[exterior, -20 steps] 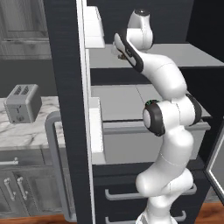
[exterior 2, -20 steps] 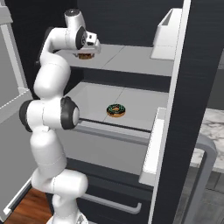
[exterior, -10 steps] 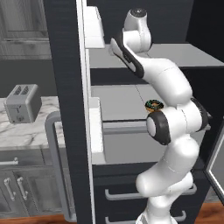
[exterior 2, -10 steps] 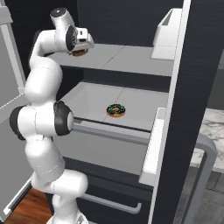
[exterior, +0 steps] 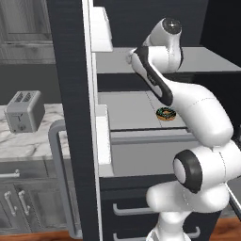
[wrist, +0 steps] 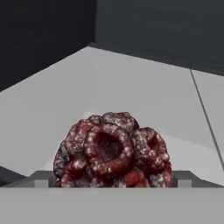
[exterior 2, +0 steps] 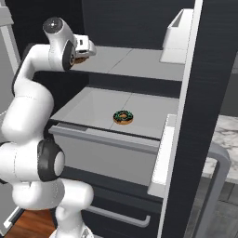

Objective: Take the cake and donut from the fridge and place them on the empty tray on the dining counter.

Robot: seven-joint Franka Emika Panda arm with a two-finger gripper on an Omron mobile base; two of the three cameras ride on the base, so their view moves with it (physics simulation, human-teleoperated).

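Nothing is delivered yet: the gripper (exterior 2: pixel 86 45) is closed on the cake (wrist: pixel 113 151) at the fridge's (exterior 2: pixel 197 116) upper shelf, while the donut (exterior 2: pixel 123 117) waits at 5 o'clock below

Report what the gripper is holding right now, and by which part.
The cake is held. The gripper is closed at the upper fridge shelf, with the cake gripped by its sides.
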